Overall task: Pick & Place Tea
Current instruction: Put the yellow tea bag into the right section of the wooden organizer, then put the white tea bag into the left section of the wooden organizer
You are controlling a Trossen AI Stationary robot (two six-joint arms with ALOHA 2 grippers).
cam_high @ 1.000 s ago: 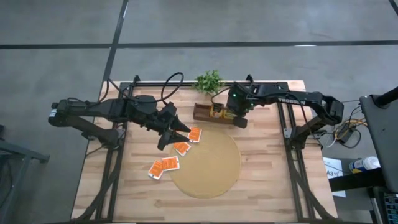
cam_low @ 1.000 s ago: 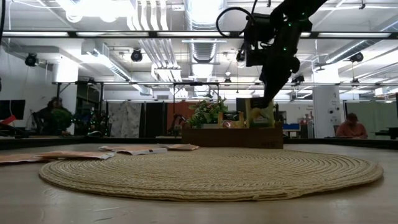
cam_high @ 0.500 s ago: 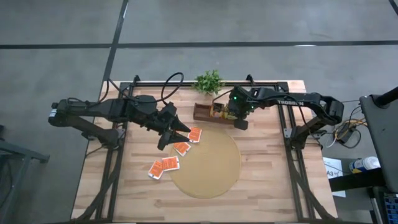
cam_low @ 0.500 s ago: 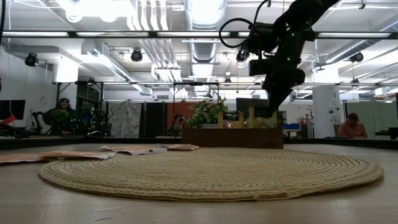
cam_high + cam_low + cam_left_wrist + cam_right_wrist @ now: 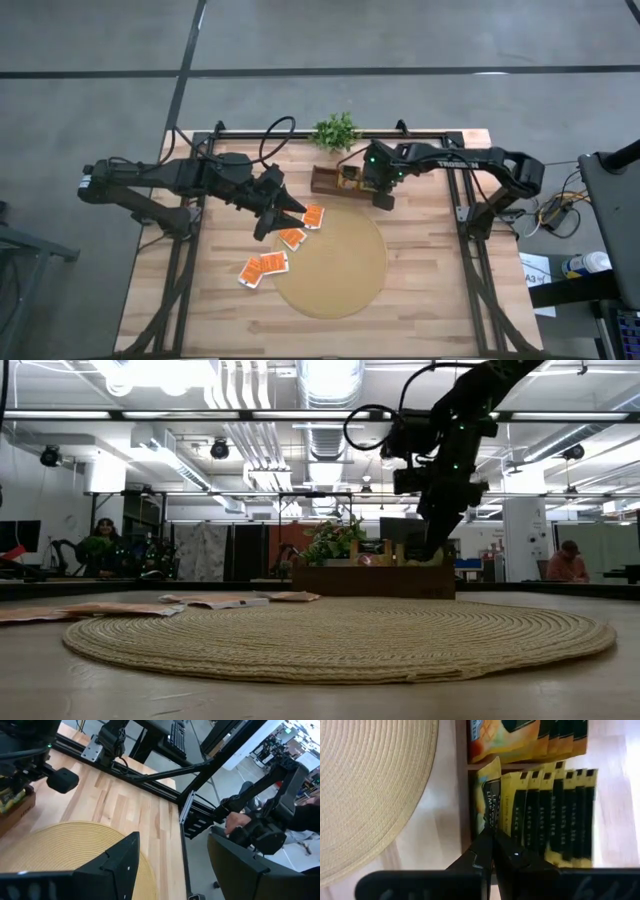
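Observation:
A brown wooden box (image 5: 330, 180) at the table's far edge holds rows of yellow tea packets (image 5: 560, 810) standing on edge. My right gripper (image 5: 368, 186) (image 5: 492, 832) points down into the box, shut on the end packet of a row. Several orange-red packets (image 5: 314, 216) (image 5: 292, 238) (image 5: 263, 268) lie flat on the table at the left rim of the round tan mat (image 5: 335, 265). My left gripper (image 5: 290, 212) (image 5: 172, 870) hovers open just left of and over them, touching nothing. My right gripper pinches the end yellow packet (image 5: 487, 802) of the row by its upper edge, between the two fingertips (image 5: 485, 845). The fingers come from above, pointing down. The packet stands tilted against its neighbours, with its lower part still inside the box.
A small green plant (image 5: 336, 130) stands just beyond the box at the far edge. A second row of packets (image 5: 520, 740) fills the box's middle compartment. Black frame rails (image 5: 455, 200) run along both table sides. Bare wood lies right of the mat and near the front.
My right gripper has dipped toward the box. The left arm and the orange packets have stayed put.

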